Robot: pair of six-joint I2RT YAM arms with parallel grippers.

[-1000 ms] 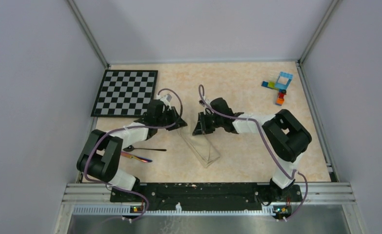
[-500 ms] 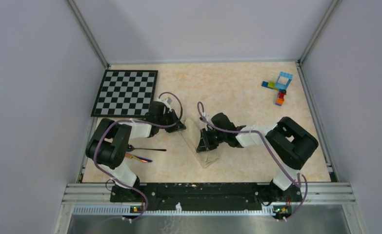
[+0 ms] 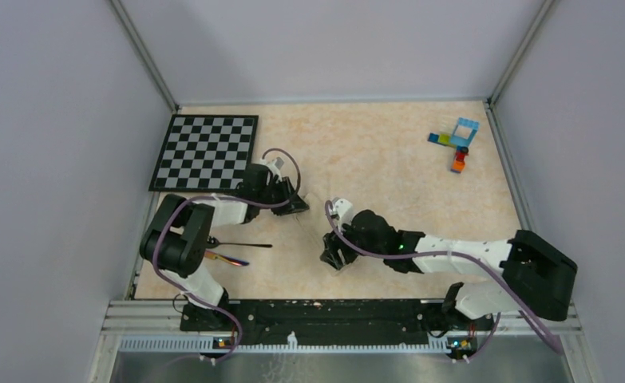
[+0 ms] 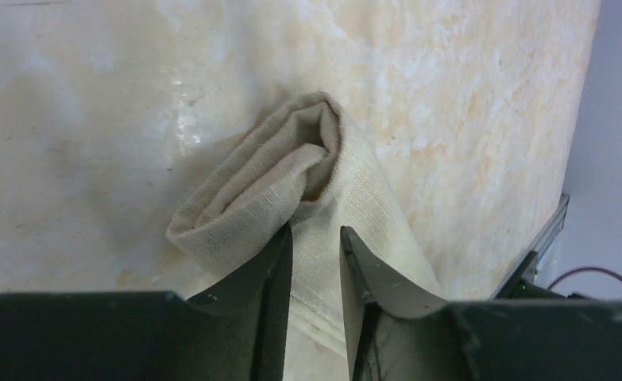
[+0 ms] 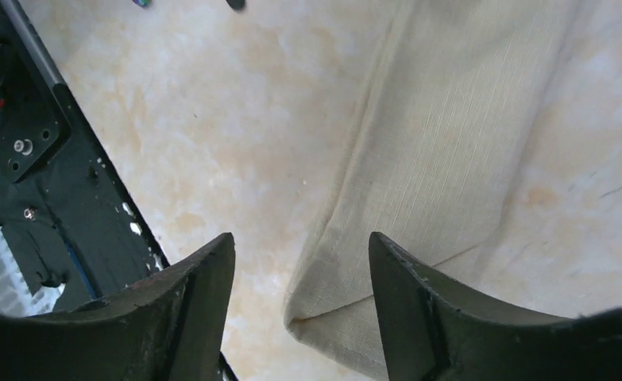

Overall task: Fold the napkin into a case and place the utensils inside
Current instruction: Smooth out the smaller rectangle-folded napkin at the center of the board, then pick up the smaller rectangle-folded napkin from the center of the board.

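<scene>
A narrow, folded cream-beige cloth napkin [image 4: 347, 198] lies on the marbled beige table [image 3: 389, 159] between the two black arms. The left gripper [image 4: 315, 230] hangs over its rumpled, rolled end, jaws only a slim gap apart. The right gripper [image 5: 301, 238] has its jaws spread wide, with the napkin's flat corner lying between them.

Left tool [image 4: 315, 238] low, jaws narrowly parted; right tool [image 5: 302, 242] low, jaws wide apart
</scene>
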